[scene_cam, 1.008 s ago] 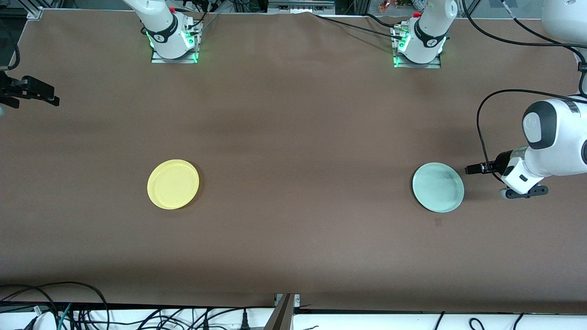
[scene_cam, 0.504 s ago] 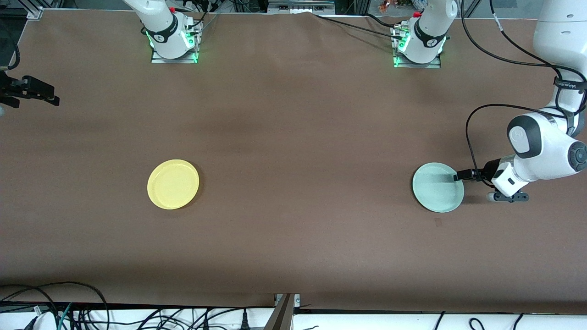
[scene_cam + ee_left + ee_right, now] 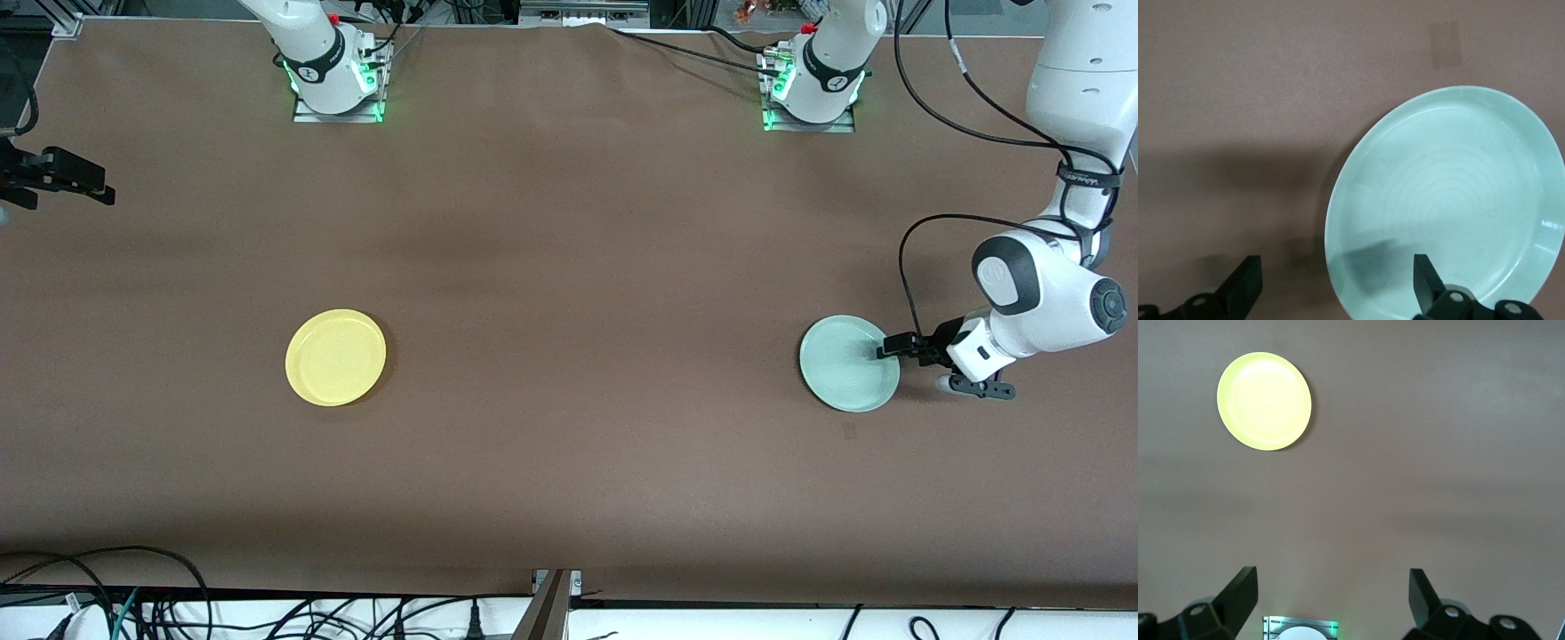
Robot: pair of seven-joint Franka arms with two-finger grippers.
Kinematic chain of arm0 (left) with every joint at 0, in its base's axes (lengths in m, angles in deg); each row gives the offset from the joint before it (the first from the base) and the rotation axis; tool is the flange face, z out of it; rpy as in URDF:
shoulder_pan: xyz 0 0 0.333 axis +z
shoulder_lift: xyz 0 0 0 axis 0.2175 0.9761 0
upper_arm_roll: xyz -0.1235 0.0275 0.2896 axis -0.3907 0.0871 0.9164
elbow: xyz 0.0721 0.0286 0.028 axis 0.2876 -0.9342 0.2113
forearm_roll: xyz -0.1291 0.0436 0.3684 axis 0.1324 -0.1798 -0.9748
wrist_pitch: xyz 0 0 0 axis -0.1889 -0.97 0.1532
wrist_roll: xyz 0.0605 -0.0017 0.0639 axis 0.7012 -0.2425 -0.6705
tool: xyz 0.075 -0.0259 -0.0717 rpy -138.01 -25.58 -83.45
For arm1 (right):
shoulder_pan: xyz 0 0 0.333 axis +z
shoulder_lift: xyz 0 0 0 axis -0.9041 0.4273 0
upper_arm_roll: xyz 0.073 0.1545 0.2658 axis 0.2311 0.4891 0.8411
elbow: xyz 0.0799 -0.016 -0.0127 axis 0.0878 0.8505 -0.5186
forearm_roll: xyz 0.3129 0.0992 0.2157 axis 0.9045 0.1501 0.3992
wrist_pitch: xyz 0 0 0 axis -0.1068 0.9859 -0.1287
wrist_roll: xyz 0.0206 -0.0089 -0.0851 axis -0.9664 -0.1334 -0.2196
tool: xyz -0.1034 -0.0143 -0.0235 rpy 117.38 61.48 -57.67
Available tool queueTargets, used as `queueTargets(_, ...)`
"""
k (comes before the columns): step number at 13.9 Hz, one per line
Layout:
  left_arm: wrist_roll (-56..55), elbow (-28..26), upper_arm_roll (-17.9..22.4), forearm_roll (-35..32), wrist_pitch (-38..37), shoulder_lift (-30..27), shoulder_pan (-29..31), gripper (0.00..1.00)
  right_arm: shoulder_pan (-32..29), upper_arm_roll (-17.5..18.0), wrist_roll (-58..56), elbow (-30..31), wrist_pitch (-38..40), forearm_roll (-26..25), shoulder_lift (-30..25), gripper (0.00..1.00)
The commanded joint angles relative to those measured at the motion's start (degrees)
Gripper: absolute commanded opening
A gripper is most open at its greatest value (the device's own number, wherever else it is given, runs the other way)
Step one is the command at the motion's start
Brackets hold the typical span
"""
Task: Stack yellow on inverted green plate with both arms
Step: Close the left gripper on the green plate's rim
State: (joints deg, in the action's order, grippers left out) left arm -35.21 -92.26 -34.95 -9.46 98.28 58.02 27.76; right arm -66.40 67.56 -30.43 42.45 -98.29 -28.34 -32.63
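The pale green plate (image 3: 849, 364) lies rim up on the table near the left arm's end; it also shows in the left wrist view (image 3: 1451, 200). My left gripper (image 3: 892, 348) is open and low at the plate's edge. In the left wrist view (image 3: 1336, 288) one finger is over the plate's inside and the other over bare table, with the rim between them. The yellow plate (image 3: 336, 357) lies rim up toward the right arm's end. My right gripper (image 3: 1331, 600) is open and empty, high over the table, and waits; the yellow plate (image 3: 1264, 401) shows far from it.
The brown table (image 3: 569, 267) holds both arm bases (image 3: 336, 84) (image 3: 811, 93) along its edge farthest from the front camera. My right gripper (image 3: 58, 173) juts in at the right arm's end. Cables (image 3: 107, 596) lie past the table's near edge.
My left arm has come down at the green plate's edge, and its open gripper is now low, straddling the rim. The plates and the right arm have not moved.
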Motion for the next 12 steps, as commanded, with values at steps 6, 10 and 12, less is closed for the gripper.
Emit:
queueTargets(6,2.45,0.72,-0.26,2.17,1.89,0.39,-0.25,0.48,-0.41,0.14,0.29,-0.66,1.13,0.99,-0.56,1.00)
queueTargets(10,3.06,0.72,-0.17,2.08,1.98,0.47,-0.60,0.06,-0.41,0.14,0.29,-0.57,1.21,0.99,-0.56,1.00)
queueTargets(12,3.15,0.72,-0.17,2.00,1.89,0.38,-0.78,0.00,-0.41,0.14,0.29,-0.57,1.13,0.99,-0.56,1.00)
